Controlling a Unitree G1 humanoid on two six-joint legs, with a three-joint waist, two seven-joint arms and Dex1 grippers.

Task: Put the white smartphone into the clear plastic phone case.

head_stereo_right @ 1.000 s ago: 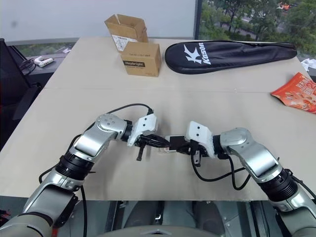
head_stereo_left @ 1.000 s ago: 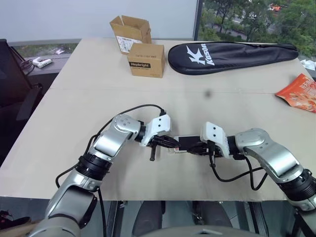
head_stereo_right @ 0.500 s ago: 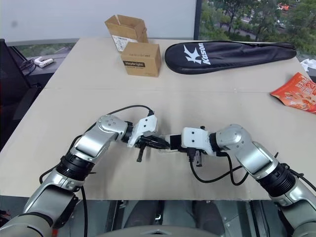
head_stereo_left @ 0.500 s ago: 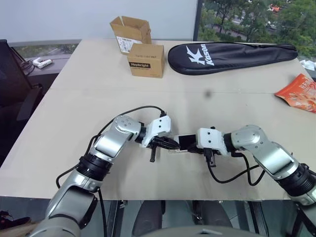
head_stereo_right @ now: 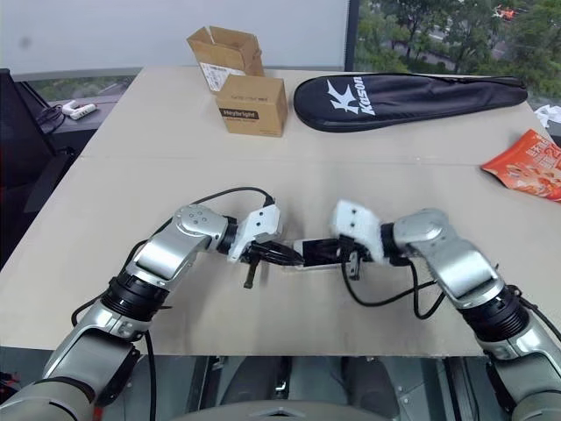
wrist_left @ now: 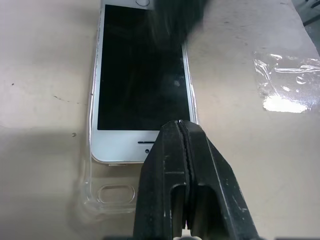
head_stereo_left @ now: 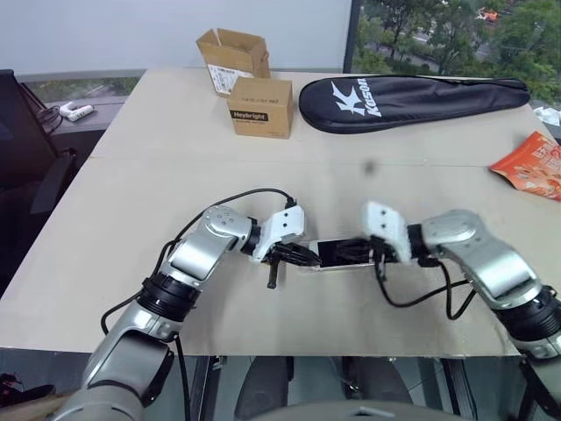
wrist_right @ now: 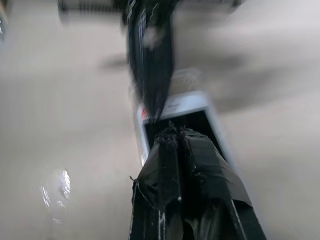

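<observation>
The white smartphone (wrist_left: 142, 80) lies screen up on the table (head_stereo_left: 175, 175), partly seated in the clear plastic phone case (wrist_left: 107, 192), whose camera-cutout end juts past its speaker end. The left claw (wrist_left: 181, 127), pressed together, rests at that end. The right claw (wrist_right: 172, 131), also pressed together, hovers over the phone's far end.

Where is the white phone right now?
The white smartphone lies screen-up on the table near its front edge, between the left gripper and the right gripper, resting in the clear plastic phone case.
</observation>
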